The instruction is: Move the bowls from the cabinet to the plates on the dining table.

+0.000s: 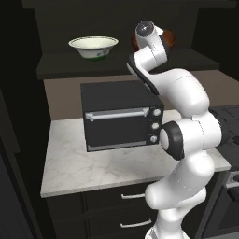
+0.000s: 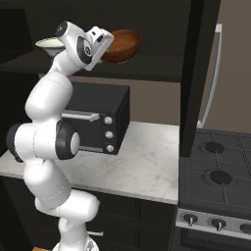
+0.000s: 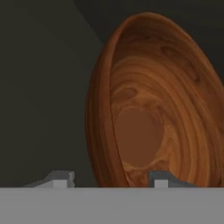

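The reddish-brown wooden bowl (image 3: 153,109) stands on the cabinet shelf (image 1: 70,65), seen too at the right of the shelf (image 2: 122,45). My gripper (image 3: 110,178) straddles its near rim, one fingertip (image 3: 61,177) outside the wall and the other inside. A gap still shows on either side of the wall, so the jaws stand open around the rim. The cream-white bowl (image 1: 93,46) with the green pattern sits further left on the same shelf, apart from the hand. The dining table and the plates are out of view.
A black toaster oven (image 1: 119,116) sits on the small marble counter (image 1: 93,168) right under the shelf. The open cabinet door (image 2: 196,73) hangs to the right, with a stove (image 2: 215,171) beyond it. Dark drawers (image 1: 126,205) lie below the counter.
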Robot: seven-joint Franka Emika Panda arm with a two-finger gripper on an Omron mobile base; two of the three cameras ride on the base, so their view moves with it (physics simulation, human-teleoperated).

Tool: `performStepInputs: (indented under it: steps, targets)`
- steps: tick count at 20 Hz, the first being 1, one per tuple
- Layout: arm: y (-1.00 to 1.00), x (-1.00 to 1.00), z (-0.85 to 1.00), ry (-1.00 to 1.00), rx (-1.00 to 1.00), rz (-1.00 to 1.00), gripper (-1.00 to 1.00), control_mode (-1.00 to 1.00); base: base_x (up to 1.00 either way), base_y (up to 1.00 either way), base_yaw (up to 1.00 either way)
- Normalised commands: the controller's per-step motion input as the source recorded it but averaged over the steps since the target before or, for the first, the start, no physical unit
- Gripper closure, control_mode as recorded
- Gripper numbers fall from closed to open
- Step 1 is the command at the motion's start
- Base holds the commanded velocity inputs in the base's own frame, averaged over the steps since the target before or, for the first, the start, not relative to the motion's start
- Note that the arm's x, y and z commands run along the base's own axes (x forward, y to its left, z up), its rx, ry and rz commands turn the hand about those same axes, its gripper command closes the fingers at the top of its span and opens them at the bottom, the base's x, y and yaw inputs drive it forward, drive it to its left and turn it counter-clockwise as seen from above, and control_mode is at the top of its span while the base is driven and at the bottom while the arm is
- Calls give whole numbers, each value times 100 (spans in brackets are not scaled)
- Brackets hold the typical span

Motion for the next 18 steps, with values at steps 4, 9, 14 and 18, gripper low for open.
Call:
performStepInputs:
  steps: [4,9,14,18]
  targets:
    - [0,21,-43,0,2,0,100,-100,0,0,0]
    - [0,17,-47,0,1,0,100,-100,0,0,0]
    - [0,5,-33,0,-2,0,100,-100,0,0,0]
    - [0,-21,-15,0,0,0,100,-100,0,0,0]
